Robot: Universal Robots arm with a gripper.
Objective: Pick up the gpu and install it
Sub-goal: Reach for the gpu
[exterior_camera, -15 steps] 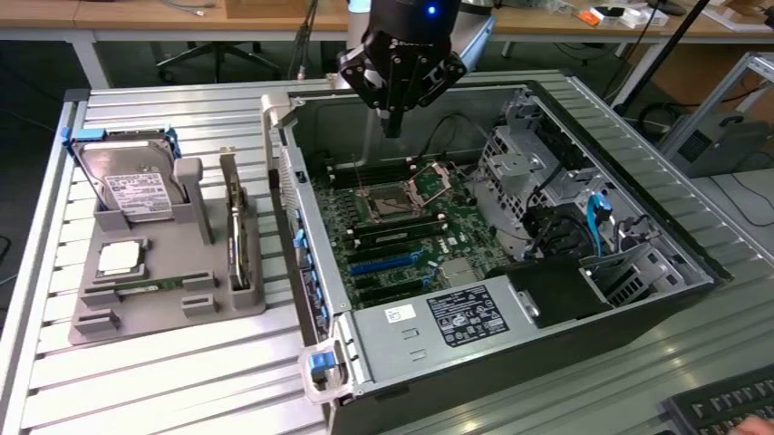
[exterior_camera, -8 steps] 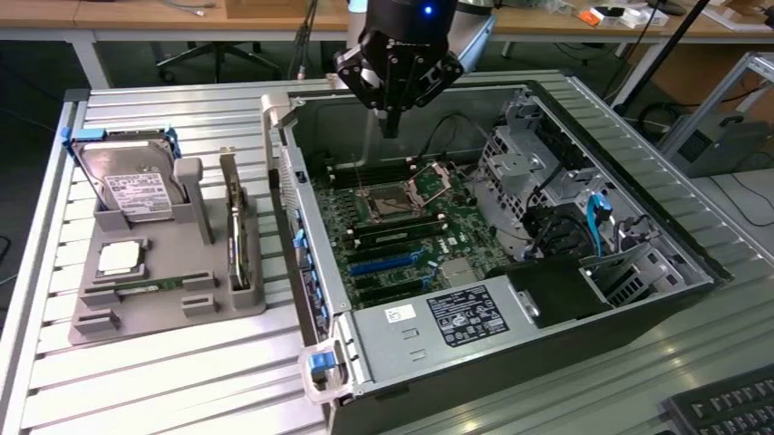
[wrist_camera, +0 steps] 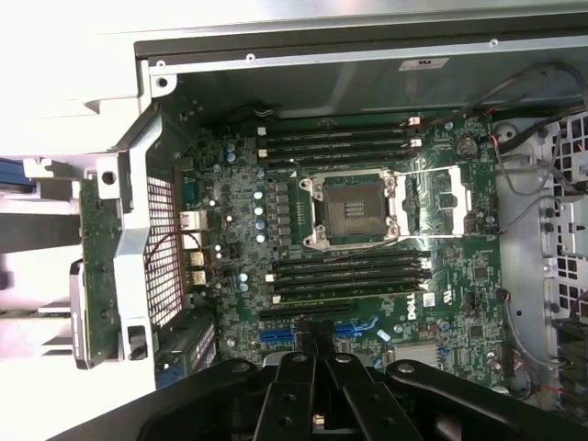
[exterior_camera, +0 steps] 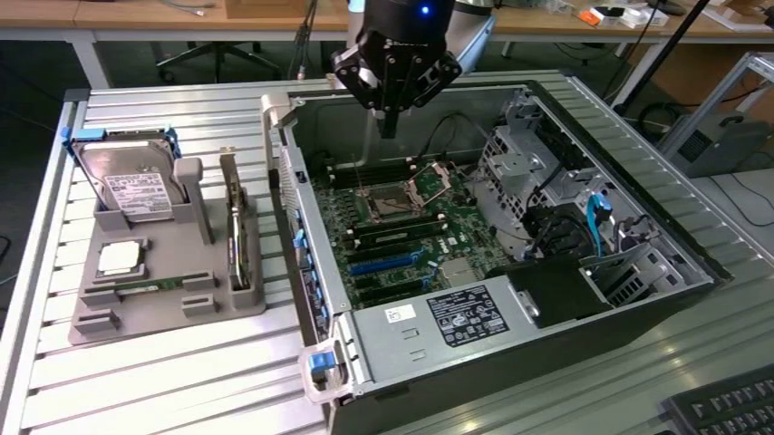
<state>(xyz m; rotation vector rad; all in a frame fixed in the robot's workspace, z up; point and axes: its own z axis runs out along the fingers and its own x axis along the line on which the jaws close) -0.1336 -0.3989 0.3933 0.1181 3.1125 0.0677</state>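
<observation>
At nine o'clock in the exterior view: a gray holder on the slatted table. In its eleven o'clock corner, a hard drive standing on edge. Toward seven o'clock, a CPU lying flat, with a green memory stick just beside it. Along the holder's three o'clock edge, the gpu, upright on its long edge in a slot, untouched, just beside the open computer case and well apart from the gripper.

Centre of view: the motherboard flat inside the case, the CPU socket with its frame flipped open, and the power supply at the case's six o'clock. Hanging over the case's twelve o'clock end: the gripper, pointing down, fingers pressed together on nothing. Likewise in the wrist view: the gripper closed and empty, over the motherboard near the blue slots.

At five o'clock in the exterior view, a keyboard corner.
</observation>
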